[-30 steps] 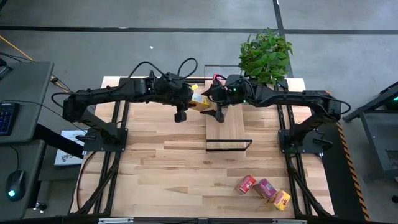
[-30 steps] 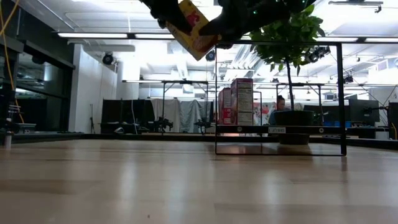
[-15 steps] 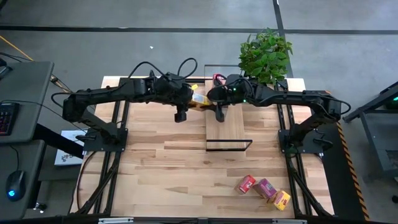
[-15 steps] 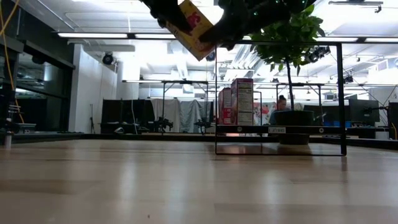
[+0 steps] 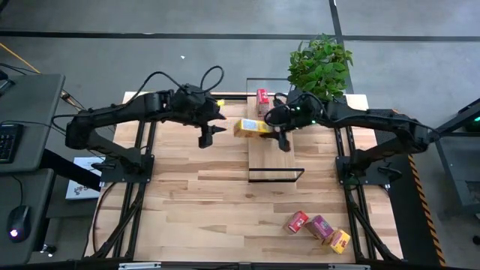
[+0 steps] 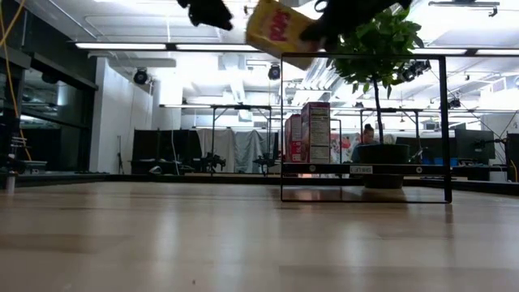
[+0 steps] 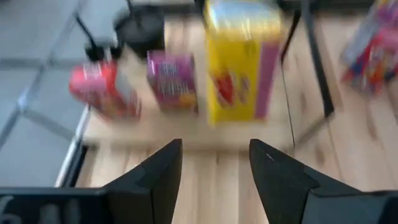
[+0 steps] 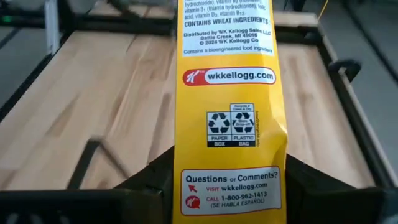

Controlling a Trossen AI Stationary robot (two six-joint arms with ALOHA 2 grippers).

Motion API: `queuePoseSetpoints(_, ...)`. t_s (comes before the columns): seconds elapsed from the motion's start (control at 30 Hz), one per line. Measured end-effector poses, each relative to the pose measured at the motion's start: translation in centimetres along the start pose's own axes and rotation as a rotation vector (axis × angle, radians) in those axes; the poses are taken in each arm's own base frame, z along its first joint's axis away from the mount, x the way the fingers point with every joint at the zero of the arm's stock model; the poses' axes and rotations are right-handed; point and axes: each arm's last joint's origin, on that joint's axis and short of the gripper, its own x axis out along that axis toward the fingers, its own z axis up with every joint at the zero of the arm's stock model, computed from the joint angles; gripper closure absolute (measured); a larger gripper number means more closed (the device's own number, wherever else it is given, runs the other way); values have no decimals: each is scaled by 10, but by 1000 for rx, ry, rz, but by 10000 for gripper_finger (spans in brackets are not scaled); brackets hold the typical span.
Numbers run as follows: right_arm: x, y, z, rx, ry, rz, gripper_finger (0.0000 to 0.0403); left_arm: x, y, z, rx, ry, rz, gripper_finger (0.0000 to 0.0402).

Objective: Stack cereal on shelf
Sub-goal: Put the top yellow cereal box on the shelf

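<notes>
Yellow box (image 5: 251, 127): held in the air above the left edge of the shelf (image 5: 274, 154), lying roughly level in the high view. In the low view the yellow box (image 6: 278, 28) hangs high, tilted, well clear of the table (image 6: 243, 243).

Right gripper (image 5: 276, 129): clamped on the yellow box; in its wrist view the box's narrow printed side (image 8: 228, 106) runs between the two dark fingers (image 8: 155, 180), one on each side.

Left gripper (image 5: 210, 129): just left of the yellow box, apart from it, jaws parted and holding nothing. Its wrist view shows both fingers (image 7: 158, 177) spread with bare wood between them.

Shelf: light plank with a thin black frame, at the table's far middle. A red box (image 5: 262, 96) stands upright at its back end.

Low view, on the shelf: two boxes side by side, a red one (image 6: 293, 139) and a taller one (image 6: 315, 132).

Spare boxes, near right corner of the table: red (image 5: 295, 222), pink-purple (image 5: 318, 226), yellow (image 5: 339, 241), in a slanted row close together.

Plant (image 5: 321, 66): behind the shelf, at the table's far right.
</notes>
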Motion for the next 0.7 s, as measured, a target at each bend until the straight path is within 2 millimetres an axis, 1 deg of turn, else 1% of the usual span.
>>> queuePoseSetpoints(0.1,-10,9,-15,24,38,19,263,13,-2,-19,10,-83,-14,225)
queuePoseSetpoints(0.2,-16,17,-41,86,57,20,267,24,-3,-42,-20,-173,-24,224)
queuePoseSetpoints(0.27,-21,23,-61,121,39,-2,264,32,-2,-55,-62,-226,-11,224)
queuePoseSetpoints(0.37,-27,31,-89,170,-68,-21,259,43,-5,-75,-115,-295,-6,224)
queuePoseSetpoints(0.43,-30,37,-103,173,-199,-28,259,49,-7,-84,-136,-376,-10,224)
queuePoseSetpoints(0.57,-29,44,-129,173,-438,-50,263,60,-12,-100,-154,-616,-38,224)
queuePoseSetpoints(0.63,-28,46,-138,168,-533,-71,264,65,-13,-109,-175,-732,-41,224)
queuePoseSetpoints(0.7,-28,47,-142,155,-619,-99,264,72,-14,-113,-203,-819,-52,224)
